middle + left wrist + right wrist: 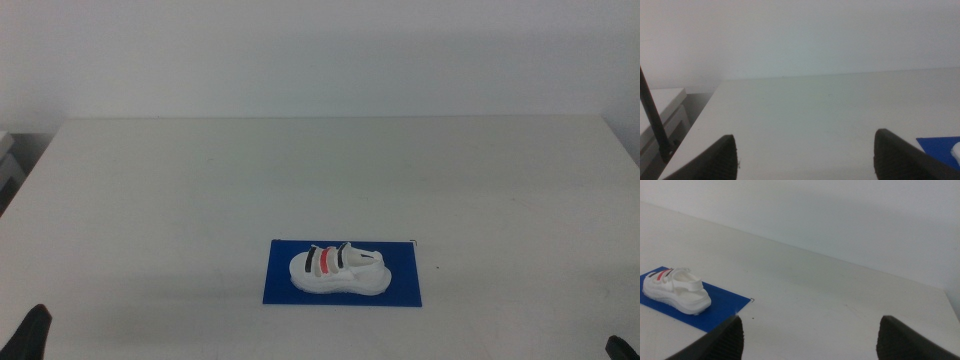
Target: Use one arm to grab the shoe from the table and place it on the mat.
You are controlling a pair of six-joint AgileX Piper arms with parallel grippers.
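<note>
1. Shoe first: the small white sneaker (pixel 339 271) with a thick white sole and red and black straps across its top lies on the flat dark-blue rectangular mat (pixel 283 285), upright on its sole, lengthwise along the mat's long side.
2. In the middle view the strapped end points toward the picture's left and the open heel end toward the right; blue shows on all sides of the sole, so the sneaker sits fully inside the mat's edges.
3. The mat lies flat on the large plain white tabletop (pixel 330 170), in the near half of it, a little right of centre in the middle view.
4. The left gripper (pixel 805 152) waits raised at the near left corner of the table; in the middle view only a dark tip shows at the bottom left edge. Its two dark jaws stand wide apart with nothing between them but bare tabletop.
5. From the left wrist view a corner of the blue mat and a sliver of the white sneaker show beyond one jaw, well apart from it.
6. The right gripper (pixel 810 335) waits at the near right corner, a dark tip at the bottom right edge of the middle view. Its jaws are likewise spread wide and hold nothing.
7. The right wrist view shows the sneaker's heel end on the mat, well apart from that gripper.
</note>
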